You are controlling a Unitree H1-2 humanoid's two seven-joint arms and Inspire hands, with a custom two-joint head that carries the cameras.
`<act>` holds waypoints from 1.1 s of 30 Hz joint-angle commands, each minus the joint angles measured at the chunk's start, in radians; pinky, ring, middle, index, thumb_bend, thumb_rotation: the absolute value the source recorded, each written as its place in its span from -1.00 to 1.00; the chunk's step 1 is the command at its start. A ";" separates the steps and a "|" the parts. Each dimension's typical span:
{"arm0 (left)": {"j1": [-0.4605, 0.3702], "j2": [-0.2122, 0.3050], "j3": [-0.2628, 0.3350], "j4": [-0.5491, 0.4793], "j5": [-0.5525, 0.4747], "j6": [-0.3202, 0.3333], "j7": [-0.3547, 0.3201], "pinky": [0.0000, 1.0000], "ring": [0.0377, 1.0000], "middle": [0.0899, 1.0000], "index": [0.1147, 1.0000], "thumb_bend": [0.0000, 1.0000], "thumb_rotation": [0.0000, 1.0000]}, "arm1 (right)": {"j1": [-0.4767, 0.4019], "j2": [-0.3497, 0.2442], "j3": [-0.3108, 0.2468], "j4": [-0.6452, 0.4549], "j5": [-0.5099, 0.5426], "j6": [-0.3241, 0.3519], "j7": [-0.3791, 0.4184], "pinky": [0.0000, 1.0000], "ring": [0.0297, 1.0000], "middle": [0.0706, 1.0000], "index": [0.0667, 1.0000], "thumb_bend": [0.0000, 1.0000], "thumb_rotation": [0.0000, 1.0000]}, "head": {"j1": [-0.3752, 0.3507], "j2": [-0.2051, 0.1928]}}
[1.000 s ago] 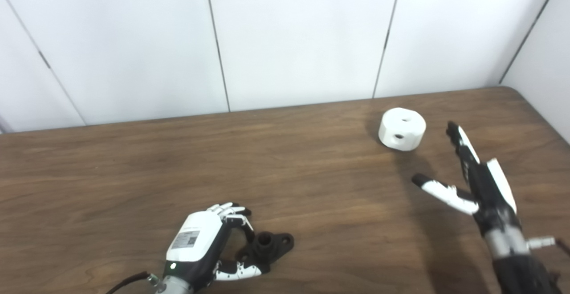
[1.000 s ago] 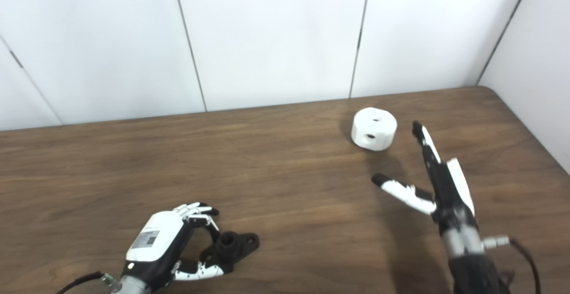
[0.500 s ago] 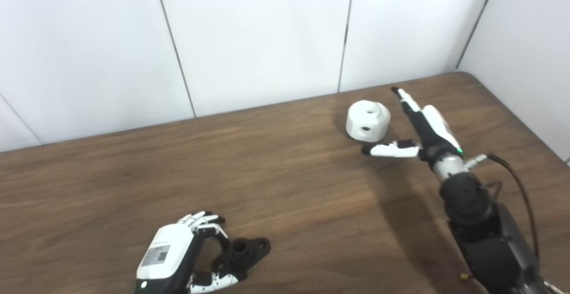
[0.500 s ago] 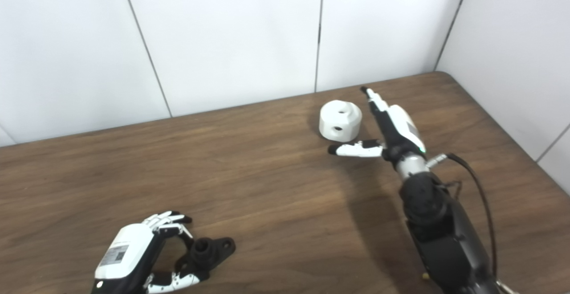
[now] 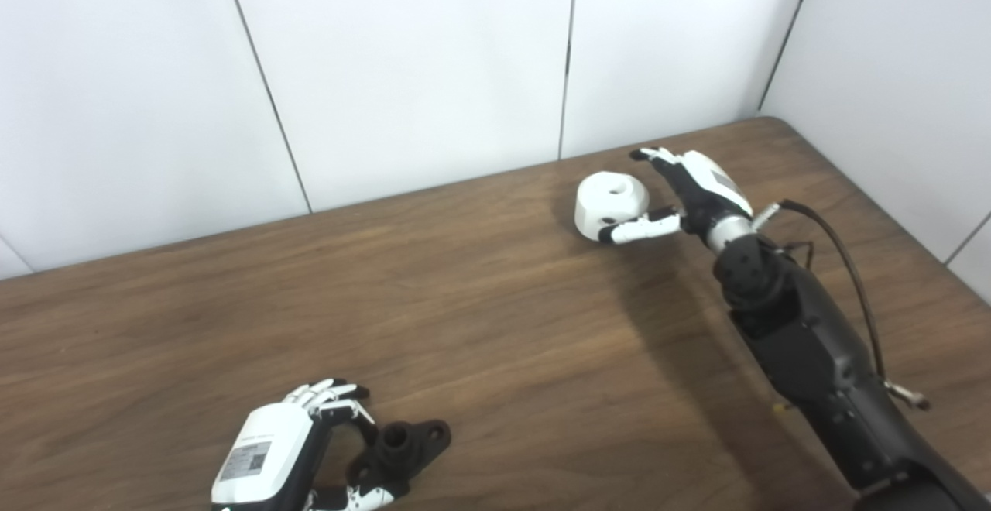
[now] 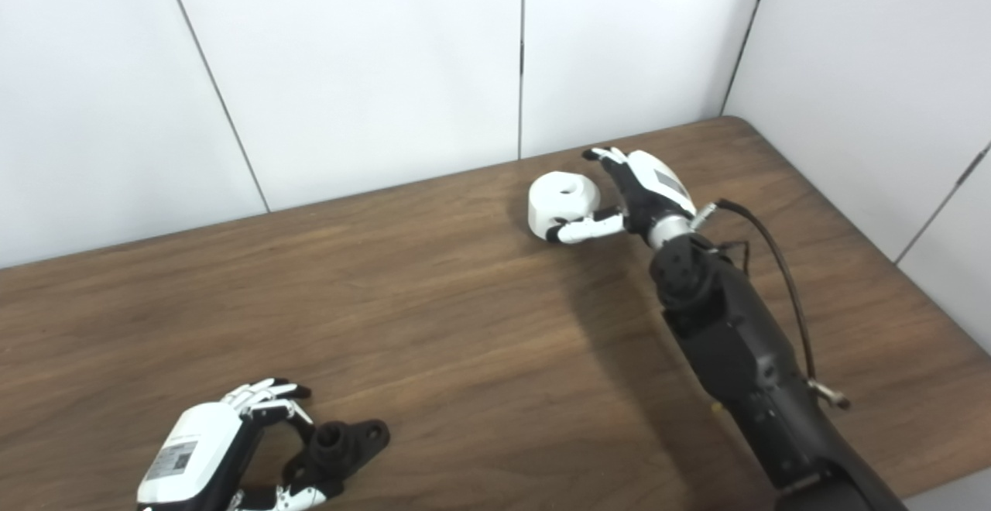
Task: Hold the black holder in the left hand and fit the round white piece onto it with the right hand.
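The black holder (image 5: 402, 445) lies flat on the wooden table (image 5: 503, 325) near the front left. My left hand (image 5: 271, 457) is curled around its left end, fingers behind it and thumb in front. The round white piece (image 5: 612, 195) stands on the table at the far right, a hole in its top. My right hand (image 5: 697, 190) brackets it from the right. The thumb lies against the piece's front side and the fingers reach around its back right, still spread. In the right eye view the same pair appears as the white piece (image 6: 561, 193) and right hand (image 6: 646, 193).
White wall panels stand directly behind the table's far edge and along its right side. The table's rounded far right corner is just beyond my right hand. A cable (image 5: 821, 217) loops off the right forearm.
The camera has turned right, shifting the whole picture. My right hand has reached forward to the white piece, its thumb now against it. The left hand stays curled on the holder.
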 commanded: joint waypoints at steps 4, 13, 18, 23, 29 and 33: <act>0.045 0.049 0.005 0.037 0.021 0.025 -0.063 0.73 0.72 0.54 -0.16 0.04 -0.88 | -0.085 -0.034 0.008 0.028 -0.026 -0.002 -0.003 0.83 0.99 0.91 0.73 0.83 -0.20 | 0.000 0.000; 0.046 0.042 0.003 0.035 0.022 0.024 -0.058 0.72 0.72 0.54 -0.16 0.04 -0.88 | -0.123 -0.042 0.017 0.104 -0.017 -0.018 -0.015 0.82 0.98 0.87 0.75 0.80 -0.26 | 0.001 -0.002; 0.045 0.038 0.001 0.030 0.022 0.027 -0.064 0.72 0.72 0.54 -0.16 0.04 -0.88 | -0.135 -0.044 0.015 0.123 -0.014 -0.025 -0.019 0.83 0.96 0.86 0.73 0.77 -0.29 | 0.002 -0.001; 0.045 0.033 0.001 0.027 0.020 0.027 -0.062 0.72 0.72 0.54 -0.16 0.04 -0.88 | -0.142 -0.049 0.017 0.129 -0.010 -0.041 -0.020 0.79 0.93 0.82 0.66 0.72 -0.36 | 0.008 -0.001; 0.045 0.031 0.001 0.025 0.019 0.031 -0.067 0.72 0.72 0.54 -0.16 0.04 -0.88 | -0.146 -0.051 0.021 0.132 -0.004 -0.057 -0.022 0.79 0.93 0.82 0.60 0.72 -0.42 | 0.009 0.002; 0.046 0.030 0.002 0.020 0.018 0.036 -0.072 0.72 0.72 0.54 -0.16 0.04 -0.88 | -0.147 -0.048 0.024 0.125 -0.004 -0.051 -0.019 0.78 0.93 0.83 0.56 0.73 -0.42 | 0.010 0.004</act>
